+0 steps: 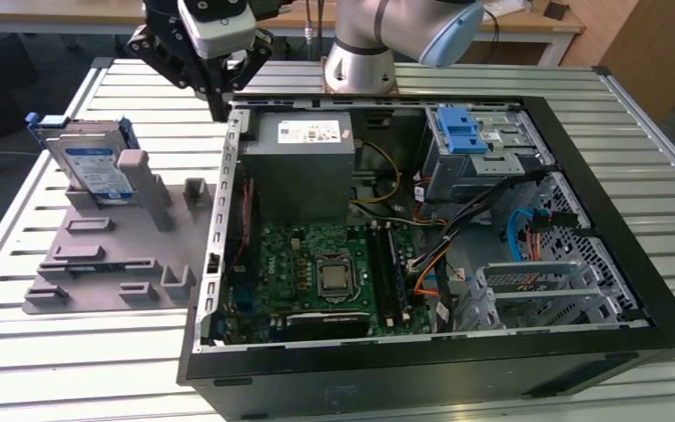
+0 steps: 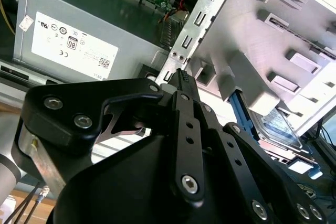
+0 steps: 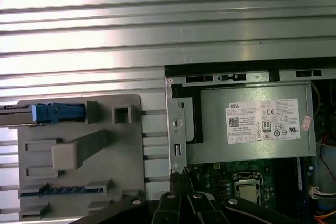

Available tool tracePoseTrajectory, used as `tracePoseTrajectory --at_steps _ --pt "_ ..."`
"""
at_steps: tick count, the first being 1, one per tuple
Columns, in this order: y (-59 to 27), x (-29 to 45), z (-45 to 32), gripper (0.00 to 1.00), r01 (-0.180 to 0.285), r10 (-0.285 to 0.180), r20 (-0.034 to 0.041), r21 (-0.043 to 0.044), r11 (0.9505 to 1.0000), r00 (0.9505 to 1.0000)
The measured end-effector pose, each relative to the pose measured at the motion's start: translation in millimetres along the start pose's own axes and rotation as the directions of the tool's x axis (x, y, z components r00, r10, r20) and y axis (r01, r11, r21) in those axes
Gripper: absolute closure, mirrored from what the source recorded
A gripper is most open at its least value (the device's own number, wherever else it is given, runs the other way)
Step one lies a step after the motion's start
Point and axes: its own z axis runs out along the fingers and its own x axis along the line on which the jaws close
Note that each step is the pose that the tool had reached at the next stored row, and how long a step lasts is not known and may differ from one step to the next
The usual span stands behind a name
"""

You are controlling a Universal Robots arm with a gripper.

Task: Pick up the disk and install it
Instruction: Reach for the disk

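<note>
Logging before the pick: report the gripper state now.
Gripper: closed, holding nothing; the flat silver hard drive with blue side rails stands apart in the grey plastic holder.

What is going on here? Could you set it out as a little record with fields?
gripper: shut, holding nothing, over the left wall of the open computer case
disk: standing on edge in the grey holder, at the exterior view's left, apart from the gripper
drive cage: inside the case, with a blue latch
table: slatted metal
progress: disk not yet picked up
</note>
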Motion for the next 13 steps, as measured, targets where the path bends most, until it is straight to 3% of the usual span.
tracePoseTrajectory --at_steps 13 --pt "-0.8 10.1 1.0 0.89 0.0 0.0 -0.0038 0.0004 1.0 1.0"
